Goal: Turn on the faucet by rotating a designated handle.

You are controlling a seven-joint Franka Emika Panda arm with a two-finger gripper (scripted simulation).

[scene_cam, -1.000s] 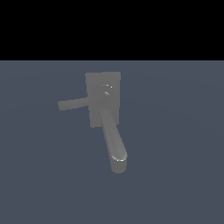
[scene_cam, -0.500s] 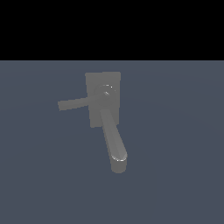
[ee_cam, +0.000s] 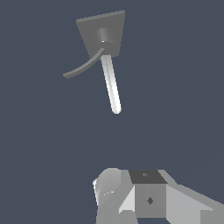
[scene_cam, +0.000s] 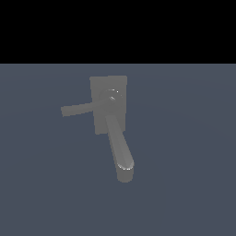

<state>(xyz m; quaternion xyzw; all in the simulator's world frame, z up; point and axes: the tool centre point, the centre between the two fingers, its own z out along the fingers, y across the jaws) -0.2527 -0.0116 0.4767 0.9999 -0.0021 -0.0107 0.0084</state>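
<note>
- The faucet (scene_cam: 109,103) stands alone on the dull blue floor (scene_cam: 184,184), spout reaching toward the exterior camera.
- Its handle (scene_cam: 77,109) sticks out toward the exterior view's left.
- My claw's body (ee_cam: 148,197) sits well apart from it; fingertips unseen, so I cannot tell its state.

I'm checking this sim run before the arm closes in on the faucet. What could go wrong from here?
1. The handle is much thinner than the spout, and both project from the same pivot; the arm could push the spout instead.
2. In the wrist view the faucet is well apart from the gripper body, whose fingertips are not visible, so the whole approach is still to come and could miss the slim bar or slide off its end.
</note>
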